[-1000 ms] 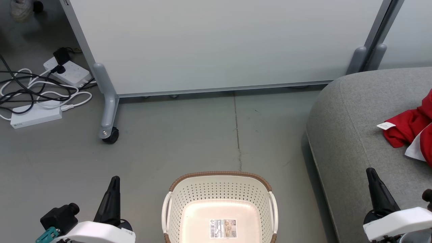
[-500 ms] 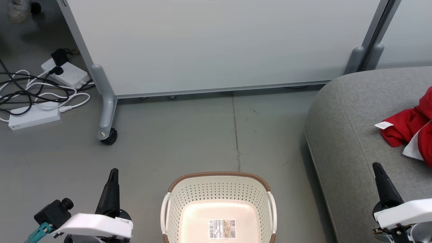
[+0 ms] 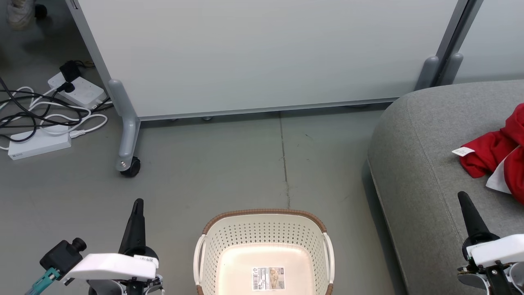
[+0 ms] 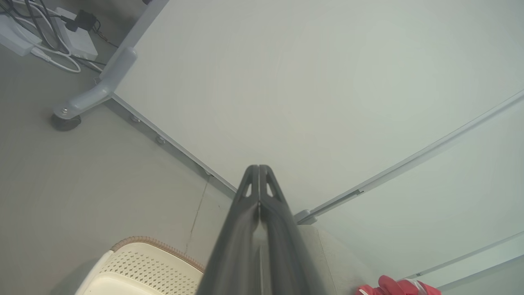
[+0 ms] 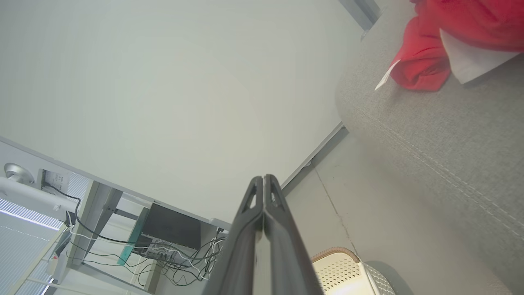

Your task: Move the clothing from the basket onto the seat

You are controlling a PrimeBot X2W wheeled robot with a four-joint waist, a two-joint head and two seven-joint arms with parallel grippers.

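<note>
In front of me a pale partition panel (image 3: 262, 53) is standing on the grey floor (image 3: 213, 172), its grey leg (image 3: 127, 135) resting on a black castor (image 3: 132, 168). A thin crack (image 3: 284, 164) is running down the floor from the panel's lower edge. To my left, black and white cables (image 3: 37, 114) are lying tangled between a white power strip (image 3: 82, 91) and a flat white box (image 3: 39, 144). A pale shoe (image 3: 18, 12) is showing beyond them

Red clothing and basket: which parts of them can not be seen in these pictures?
- Red clothing: head view, cut off by the right edge; its full extent is unknown.
- Basket: head view, near side cut off by the bottom edge.
- Paper label on the basket base: print too small to read.
</note>
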